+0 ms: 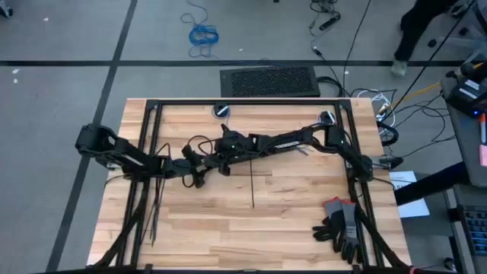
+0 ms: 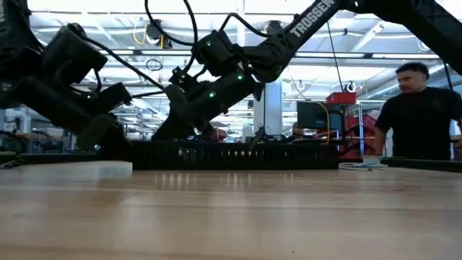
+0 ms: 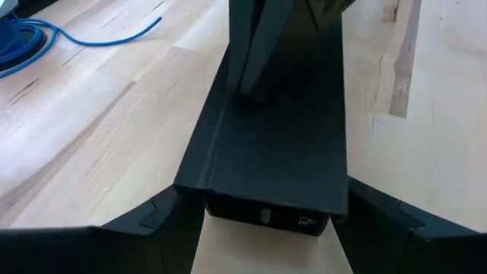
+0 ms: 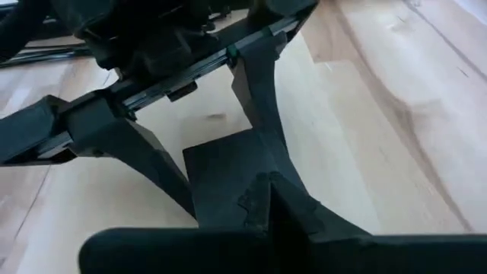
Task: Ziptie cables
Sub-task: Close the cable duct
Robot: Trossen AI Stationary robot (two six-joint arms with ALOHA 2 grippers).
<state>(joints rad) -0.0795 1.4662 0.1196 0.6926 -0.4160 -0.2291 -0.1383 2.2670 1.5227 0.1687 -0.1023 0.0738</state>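
One ziptie [image 1: 252,185], a thin dark strip, lies by itself on the tabletop [image 1: 304,221], just nearer the front edge than the spot where both arms meet. More dark strips [image 1: 156,204] lie near the left edge, too fine to tell apart. The cables cannot be picked out from above. Blue strands [image 3: 30,42] at the margin of the left wrist view may belong to them, resting on the wood beside the left hand [image 3: 266,221]. That hand is spread wide at mid-table, its fingers [image 3: 152,221] flanking a flat dark piece [image 3: 274,144] that looks like part of the other arm. The right hand [image 1: 224,151] reaches in from the middle of the right side and hangs close against it. Whether it is parted or closed cannot be told. Grey gloves [image 1: 341,224] sit at the front right, well clear.

Judged from this, the bundle is not yet gathered. The step would go best with one hand pinching the wires near their joined end, and the other fetching the lone ziptie by its tail, low and level.
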